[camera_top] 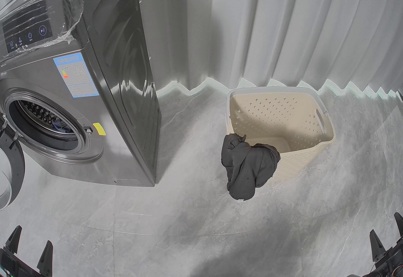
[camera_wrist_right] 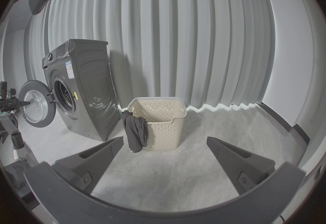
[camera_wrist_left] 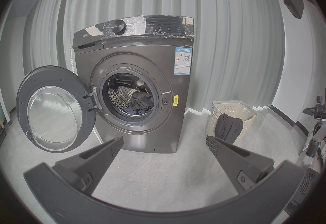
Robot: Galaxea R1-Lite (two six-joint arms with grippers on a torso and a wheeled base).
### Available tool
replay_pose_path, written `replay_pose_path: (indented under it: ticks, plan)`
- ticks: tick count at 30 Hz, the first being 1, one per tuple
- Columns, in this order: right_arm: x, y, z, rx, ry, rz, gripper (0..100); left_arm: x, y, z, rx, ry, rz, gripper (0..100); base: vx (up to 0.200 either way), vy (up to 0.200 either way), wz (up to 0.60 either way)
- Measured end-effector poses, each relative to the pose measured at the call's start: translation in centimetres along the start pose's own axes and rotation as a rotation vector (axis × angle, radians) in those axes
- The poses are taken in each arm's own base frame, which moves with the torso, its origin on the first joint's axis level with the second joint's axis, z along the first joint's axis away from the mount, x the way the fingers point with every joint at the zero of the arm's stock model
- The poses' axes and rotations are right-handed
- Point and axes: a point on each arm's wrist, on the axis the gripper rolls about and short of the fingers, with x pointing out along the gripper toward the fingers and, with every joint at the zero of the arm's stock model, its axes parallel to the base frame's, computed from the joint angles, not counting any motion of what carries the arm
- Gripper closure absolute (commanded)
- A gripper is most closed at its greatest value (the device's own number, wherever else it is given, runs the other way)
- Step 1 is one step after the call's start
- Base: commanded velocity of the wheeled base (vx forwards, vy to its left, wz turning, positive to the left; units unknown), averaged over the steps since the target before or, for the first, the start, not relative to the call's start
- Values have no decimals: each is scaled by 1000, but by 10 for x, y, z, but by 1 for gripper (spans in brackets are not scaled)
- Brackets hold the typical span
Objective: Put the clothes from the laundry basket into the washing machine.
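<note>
A cream laundry basket (camera_top: 319,101) stands on the floor right of the grey washing machine (camera_top: 113,93). A dark grey garment (camera_top: 247,166) hangs over the basket's near rim, mostly outside it. The washer door (camera_wrist_left: 54,109) is swung open, and dark clothes (camera_wrist_left: 141,102) lie inside the drum. My left gripper (camera_top: 29,245) is open at the bottom left, well short of the washer (camera_wrist_left: 136,82). My right gripper (camera_top: 388,235) is open at the bottom right, well back from the basket (camera_wrist_right: 163,122) and garment (camera_wrist_right: 136,131).
Pale pleated curtains (camera_top: 273,17) hang behind the washer and basket. The floor (camera_top: 180,215) is smooth grey tile, with open room between the grippers and both objects. The open door (camera_top: 10,173) juts out at the far left.
</note>
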Motion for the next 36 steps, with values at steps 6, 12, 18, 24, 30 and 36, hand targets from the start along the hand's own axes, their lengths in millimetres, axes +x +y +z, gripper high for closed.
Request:
replay_pose_path:
  ticks: [6, 12, 18, 24, 30, 36]
  plan:
    - [0, 0, 0, 0, 0, 0, 0, 0, 0, 0, 0, 0, -1, 0, 0, 0, 0]
    - [0, 0, 0, 0, 0, -1, 0, 0, 0, 0, -1, 0, 0, 0, 0, -133, 0]
    - [0, 0, 0, 0, 0, 0, 0, 0, 0, 0, -3, 0, -1, 0, 0, -167, 0]
    - [0, 0, 0, 0, 0, 0, 0, 0, 0, 0, -4, 0, 0, 0, 0, 0, 0]
    - [0, 0, 0, 0, 0, 0, 0, 0, 0, 0, 0, 0, 0, 0, 33, 0, 0]
    - [0, 0, 0, 0, 0, 0, 0, 0, 0, 0, -1, 0, 0, 0, 200, 0, 0]
